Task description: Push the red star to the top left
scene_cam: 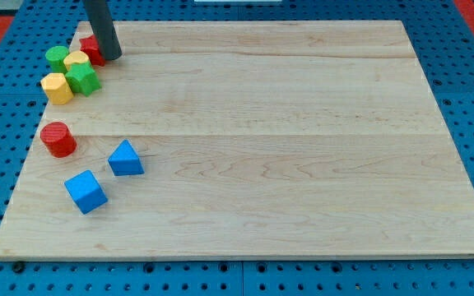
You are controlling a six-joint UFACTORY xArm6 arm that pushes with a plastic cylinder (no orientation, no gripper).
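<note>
1. Nearest the camera, at the view's bottom left of the pale wooden board (303,164), sits a blue cube (85,191), with a blue triangular block (126,158) just above and to its right, and a red cylinder (58,139) further up toward the left edge.

2. At the view's top left corner a tight cluster gathers: a green cylinder (56,57), a yellow rounded block (76,60), a yellow hexagonal block (57,88) and a green star (82,80), all touching or nearly so.

3. Behind that cluster lies the red star (90,49), only its right edge hidden by my dark rod; most of it shows, so its pointed shape can be seen. It already sits close to the top left corner.

4. My tip (109,57) rests against the star's right side, just right of the yellow rounded block. No jaws exist on this rod, so nothing is held; it can only shove.

5. Judging by looks, the star is a small, light, rigid block that should slide easily on smooth wood. Its points may make it twist, so pressing squarely on its centre seems safest.

6. Count: two red blocks, two green, two yellow, two blue; eight in all.
</note>
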